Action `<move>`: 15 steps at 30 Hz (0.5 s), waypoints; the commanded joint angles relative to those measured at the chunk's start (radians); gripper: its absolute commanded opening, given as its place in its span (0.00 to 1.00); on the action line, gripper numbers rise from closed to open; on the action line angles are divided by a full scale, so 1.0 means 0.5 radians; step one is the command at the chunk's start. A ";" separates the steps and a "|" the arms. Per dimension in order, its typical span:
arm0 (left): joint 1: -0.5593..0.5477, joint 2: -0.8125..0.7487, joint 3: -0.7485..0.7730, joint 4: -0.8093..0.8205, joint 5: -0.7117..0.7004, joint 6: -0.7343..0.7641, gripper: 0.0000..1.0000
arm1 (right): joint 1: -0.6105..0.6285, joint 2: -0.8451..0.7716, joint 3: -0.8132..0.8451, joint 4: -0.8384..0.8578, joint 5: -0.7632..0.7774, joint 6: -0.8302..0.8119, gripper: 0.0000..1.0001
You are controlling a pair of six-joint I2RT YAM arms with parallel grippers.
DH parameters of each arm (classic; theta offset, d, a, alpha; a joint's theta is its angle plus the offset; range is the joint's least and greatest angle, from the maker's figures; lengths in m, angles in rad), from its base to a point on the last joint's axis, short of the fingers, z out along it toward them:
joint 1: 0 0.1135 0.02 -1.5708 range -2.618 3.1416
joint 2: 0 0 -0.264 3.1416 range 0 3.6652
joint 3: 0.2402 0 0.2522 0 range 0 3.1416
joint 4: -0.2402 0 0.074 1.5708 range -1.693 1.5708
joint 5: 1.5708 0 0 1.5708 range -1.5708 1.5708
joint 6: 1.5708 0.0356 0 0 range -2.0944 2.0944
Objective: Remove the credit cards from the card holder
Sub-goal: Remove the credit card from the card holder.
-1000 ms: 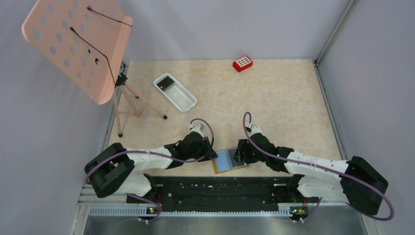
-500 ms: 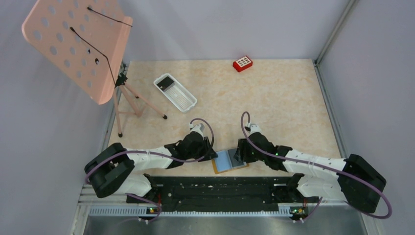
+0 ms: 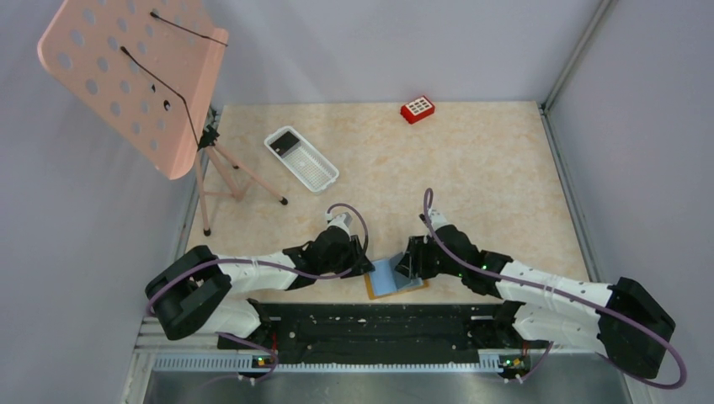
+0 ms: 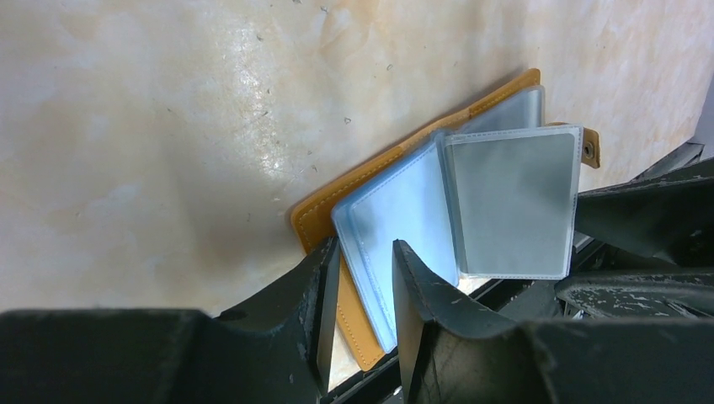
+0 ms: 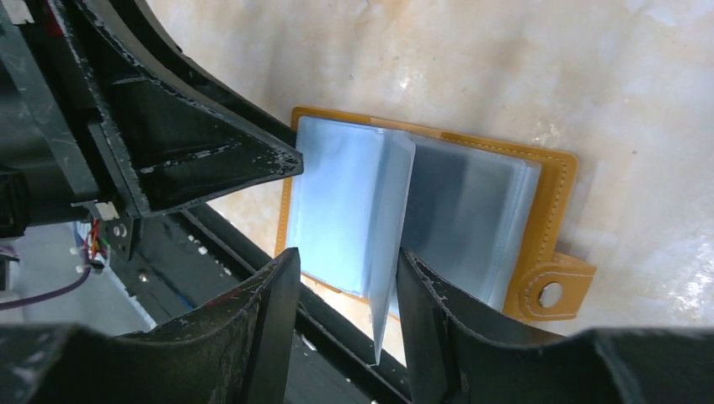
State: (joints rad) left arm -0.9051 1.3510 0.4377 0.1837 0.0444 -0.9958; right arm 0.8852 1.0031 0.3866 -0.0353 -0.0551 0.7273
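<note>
Mottled beige tabletop (image 3: 471, 168): stitched tan card holder (image 5: 471, 210) (glossy sleeves (image 5: 337, 202) fanned); left gripper (image 4: 364, 250), right gripper (image 5: 347, 257) both parted, straddling it.

1. Holder (image 3: 389, 279): lies at the table's (image 3: 488, 185) front edge, between the left gripper (image 3: 367, 267) and right gripper (image 3: 405, 268).
2. Tray (image 3: 315, 172): sits behind it, to the left, with a card (image 3: 287, 141) in its rear end.
3. Block (image 3: 418, 108): rests at the rear edge, right of the tray.
4. Stand (image 3: 135, 76): rises at the left edge, beside the tray.

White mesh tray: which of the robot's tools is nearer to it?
Left. The left tool is at the left edge of the card holder, toward the white mesh tray; the right tool is at its right side, farther off.
</note>
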 commanded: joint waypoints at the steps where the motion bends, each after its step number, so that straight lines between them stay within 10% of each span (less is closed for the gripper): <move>1: -0.009 -0.019 0.048 0.055 0.021 0.013 0.35 | -0.014 -0.020 0.024 0.140 -0.078 0.040 0.46; 15: -0.009 -0.434 0.015 -0.236 -0.268 -0.010 0.41 | -0.009 0.200 0.000 0.449 -0.331 0.120 0.42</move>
State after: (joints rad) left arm -0.9054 1.2182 0.4377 0.1162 -0.0166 -0.9966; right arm 0.8852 1.0973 0.3862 0.1310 -0.1982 0.7834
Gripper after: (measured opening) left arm 0.400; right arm 0.435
